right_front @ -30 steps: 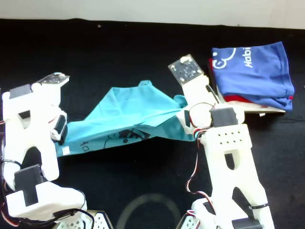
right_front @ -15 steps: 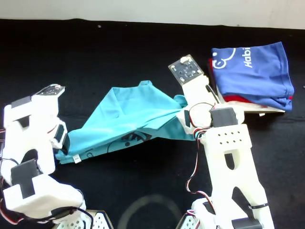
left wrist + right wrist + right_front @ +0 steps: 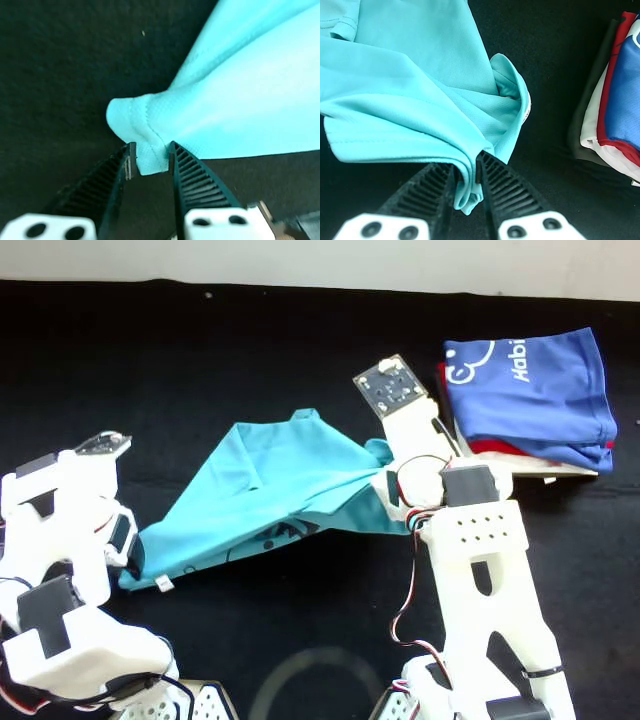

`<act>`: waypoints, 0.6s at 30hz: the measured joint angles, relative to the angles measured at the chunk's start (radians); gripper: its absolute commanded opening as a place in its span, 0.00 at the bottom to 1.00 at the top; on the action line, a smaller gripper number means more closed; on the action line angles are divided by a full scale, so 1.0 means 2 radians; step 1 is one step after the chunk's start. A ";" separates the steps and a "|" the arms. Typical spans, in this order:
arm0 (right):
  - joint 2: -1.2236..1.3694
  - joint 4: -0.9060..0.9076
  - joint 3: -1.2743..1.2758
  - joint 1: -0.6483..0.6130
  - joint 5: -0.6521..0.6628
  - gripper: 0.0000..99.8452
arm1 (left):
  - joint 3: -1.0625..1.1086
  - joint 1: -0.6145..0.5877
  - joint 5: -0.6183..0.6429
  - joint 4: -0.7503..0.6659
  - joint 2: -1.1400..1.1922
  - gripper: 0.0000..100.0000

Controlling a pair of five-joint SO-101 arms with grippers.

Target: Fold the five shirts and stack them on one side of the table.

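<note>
Near edge: both arms are standing side by side on the black surface (image 3: 200,340), and only the right one is holding part of the teal shirt (image 3: 270,490).

Left tool (image 3: 150,155): the jaws are standing partly open, with a stitched hem corner of the teal shirt lying loose between the ribbed pads. In the high view this tool is sitting at the shirt's near-left end, low to the surface. A small white tag (image 3: 163,583) is lying on the surface just beside that corner.

Right tool (image 3: 467,172): the jaws are nearly closed and are clamping a bunched fold of the same shirt; a little cloth is hanging out below the pads. In the high view this tool is sitting at the shirt's right end, near the middle of the surface.

Teal shirt: it is stretching slantwise between the two tools, with its left end nearer than its right. The far part is fanning out flat on the surface. A dark print (image 3: 285,532) is showing near its near edge.

Far right: a stack of folded shirts (image 3: 530,390) is resting on the surface, well apart from the left tool and just beyond the right arm. A blue shirt with white print is lying on top. Red, white and dark layers are showing at the edges beneath it.
</note>
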 measured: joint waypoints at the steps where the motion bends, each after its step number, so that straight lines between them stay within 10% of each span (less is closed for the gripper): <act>1: 0.000 0.000 0.000 0.000 0.000 0.01 | 0.000 0.000 0.002 0.003 0.000 0.17; 18: 0.000 0.000 0.000 0.000 0.000 0.01 | 0.005 0.013 0.007 0.010 0.001 0.15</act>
